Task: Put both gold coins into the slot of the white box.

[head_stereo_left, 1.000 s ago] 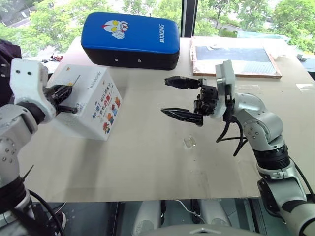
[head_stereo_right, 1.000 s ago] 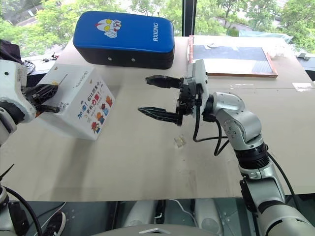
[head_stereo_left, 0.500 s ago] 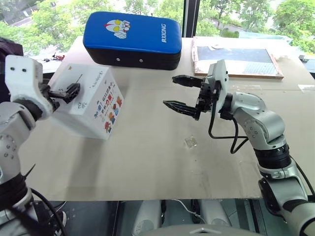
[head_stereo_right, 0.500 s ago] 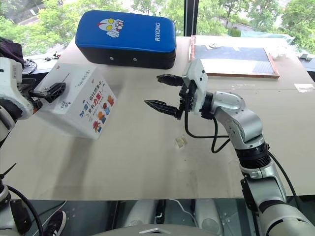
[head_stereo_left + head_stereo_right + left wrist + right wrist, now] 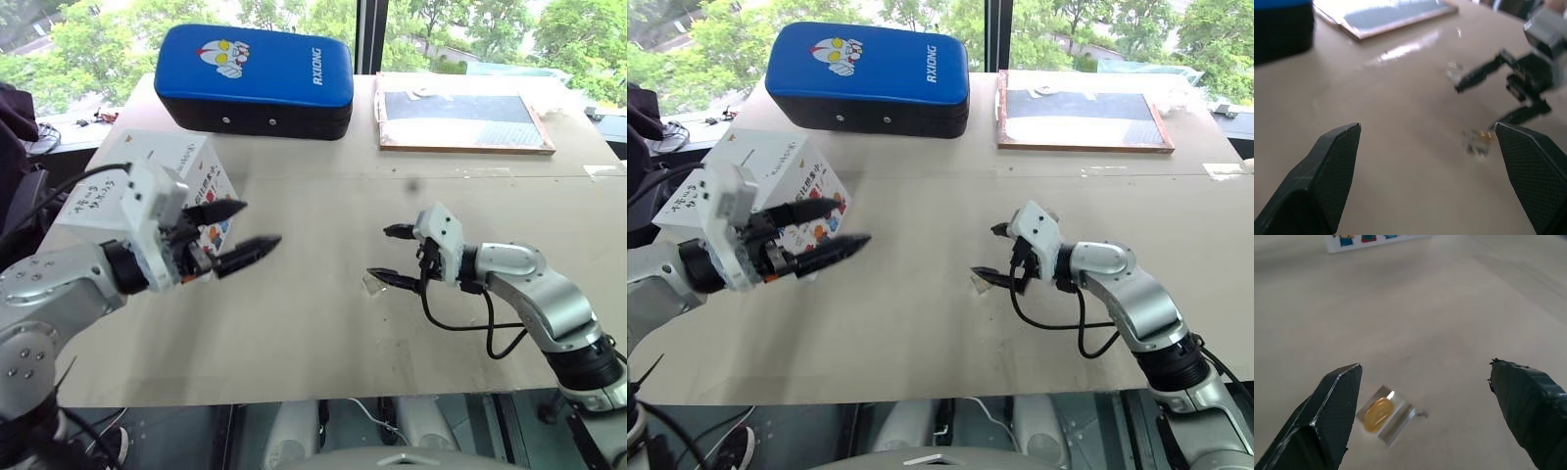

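Coin (image 5: 1380,414) flat on surface (image 5: 323,323), mid-scene, just beside right end effector (image 5: 395,257), spread wide. Left end effector (image 5: 239,233) also spread, empty, near box (image 5: 186,157) at left. Recommended: centre fingers over casing, lower squarely, close gently to avoid flicking.

White box (image 5: 774,166): near side and top partly hidden behind the left arm; slot not discernible. Gold coin (image 5: 1476,142): blurred in the left wrist view (casing outline unclear). Blue cushion (image 5: 1281,24): cut off by that view's edge.
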Available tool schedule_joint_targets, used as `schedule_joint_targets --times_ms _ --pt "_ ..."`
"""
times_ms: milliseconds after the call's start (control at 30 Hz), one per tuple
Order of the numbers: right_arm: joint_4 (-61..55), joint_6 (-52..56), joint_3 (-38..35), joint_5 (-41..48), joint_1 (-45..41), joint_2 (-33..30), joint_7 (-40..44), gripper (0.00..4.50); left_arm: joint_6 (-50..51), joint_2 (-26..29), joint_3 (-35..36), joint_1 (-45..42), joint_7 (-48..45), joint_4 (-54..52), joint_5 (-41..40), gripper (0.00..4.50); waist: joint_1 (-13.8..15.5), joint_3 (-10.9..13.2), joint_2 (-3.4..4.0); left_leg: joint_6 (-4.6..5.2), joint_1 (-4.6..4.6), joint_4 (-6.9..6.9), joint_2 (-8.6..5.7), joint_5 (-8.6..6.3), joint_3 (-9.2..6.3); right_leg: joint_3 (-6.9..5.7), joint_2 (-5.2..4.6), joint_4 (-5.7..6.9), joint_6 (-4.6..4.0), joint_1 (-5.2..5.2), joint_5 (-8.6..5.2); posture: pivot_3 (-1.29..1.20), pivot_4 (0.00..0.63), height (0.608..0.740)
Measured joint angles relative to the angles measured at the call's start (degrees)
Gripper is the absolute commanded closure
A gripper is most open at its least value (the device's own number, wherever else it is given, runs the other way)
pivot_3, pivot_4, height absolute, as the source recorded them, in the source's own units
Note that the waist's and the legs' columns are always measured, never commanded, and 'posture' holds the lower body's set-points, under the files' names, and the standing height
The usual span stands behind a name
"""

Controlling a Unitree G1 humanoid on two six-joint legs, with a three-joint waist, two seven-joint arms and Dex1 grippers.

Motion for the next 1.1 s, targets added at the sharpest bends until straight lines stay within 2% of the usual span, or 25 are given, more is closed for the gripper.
schedule_joint_targets --times_ms 100,167,233,267,633,767,800,867,1000,1100 --pt "-0.97 1.24 2.0 -1.38 0.28 -0.61 0.0 2.52 -1.82 2.2 -3.63 1.47 -1.4 0.6 2.97 0.0 0.43 0.0 0.0 0.0 0.0 0.09 0.0 0.01 0.05 -0.05 0.22 0.0 -0.05 0.0 0.04 0.0 0.15 0.74" --pt "-1.13 1.62 3.64 -2.04 0.66 -1.15 0.38 3.09 -3.05 3.19 -5.09 1.48 -1.84 1.15 4.7 0.0 0.76 0.0 -0.01 0.01 -0.03 0.12 -0.01 0.01 0.08 -0.05 0.21 -0.02 -0.05 0.01 0.04 0.0 0.15 0.74" --pt "-1.36 1.82 4.99 -2.97 0.99 -2.1 0.8 4.17 -4.11 4.02 -6.3 1.46 -2.36 1.7 5.82 0.0 0.9 0.0 -0.01 0.01 -0.07 0.12 -0.01 0.01 0.07 -0.08 0.2 -0.06 -0.04 0.0 0.04 0.0 0.15 0.74" --pt "-1.6 1.8 5.01 -3.27 1.08 -2.13 0.75 4.43 -4.43 4.24 -7.06 1.43 -2.43 1.95 6.02 0.0 0.88 0.0 -0.01 0.01 -0.08 0.12 -0.01 0.01 0.08 -0.08 0.19 -0.07 -0.04 0.0 0.04 0.0 0.15 0.74" --pt "-1.92 2.93 4.14 -3.86 1.34 -1.0 -0.42 4.43 -4.79 3.76 -9.22 0.02 -2.03 2.31 6.72 0.0 0.81 -0.01 -0.02 0.01 -0.07 0.12 0.0 0.01 0.05 -0.11 0.19 -0.05 -0.03 0.0 0.04 0.0 0.15 0.74" --pt "-2.0 8.02 -2.34 3.56 -0.24 7.4 -3.09 4.43 -5.33 -3.93 -8.97 -2.79 0.77 3.27 1.89 0.0 0.69 -0.01 -0.02 0.01 -0.08 0.15 0.02 0.01 0.03 -0.08 0.19 -0.01 -0.02 0.0 0.06 0.0 0.15 0.74" --pt "-2.13 9.57 -4.25 5.99 -1.11 9.64 -4.06 4.43 -5.42 -5.98 -8.67 -3.16 1.85 3.68 -0.39 0.0 0.67 -0.01 -0.02 0.01 -0.08 0.15 0.02 0.01 0.02 -0.07 0.18 0.0 -0.02 0.0 0.06 0.0 0.15 0.74" --pt "-2.22 13.87 -9.4 12.52 -3.43 15.5 -7.06 4.43 -6.78 -13.48 -5.8 -4.76 5.89 6.3 -7.05 0.0 0.69 -0.02 -0.04 0.0 -0.09 0.18 0.03 0.01 -0.06 -0.03 0.03 0.03 -0.02 0.0 0.07 0.0 0.15 0.74" --pt "-3.3 19.54 -15.57 23.45 -6.95 24.66 -13.23 4.43 -10.83 -22.41 -3.33 -5.22 11.85 8.6 -17.35 0.0 0.75 -0.03 -0.04 0.0 -0.12 0.18 0.03 0.01 -0.19 -0.09 -0.06 0.07 -0.04 0.01 0.08 0.0 0.15 0.74" --pt "-3.31 22.63 -18.13 30.42 -9.17 28.65 -17.91 4.43 -14.33 -27.37 -3.26 -5.23 16.31 8.79 -23.87 0.0 0.78 -0.04 -0.04 0.0 -0.13 0.19 -0.03 0.01 -0.2 -0.11 -0.09 0.07 -0.05 0.03 0.09 0.0 0.15 0.74"
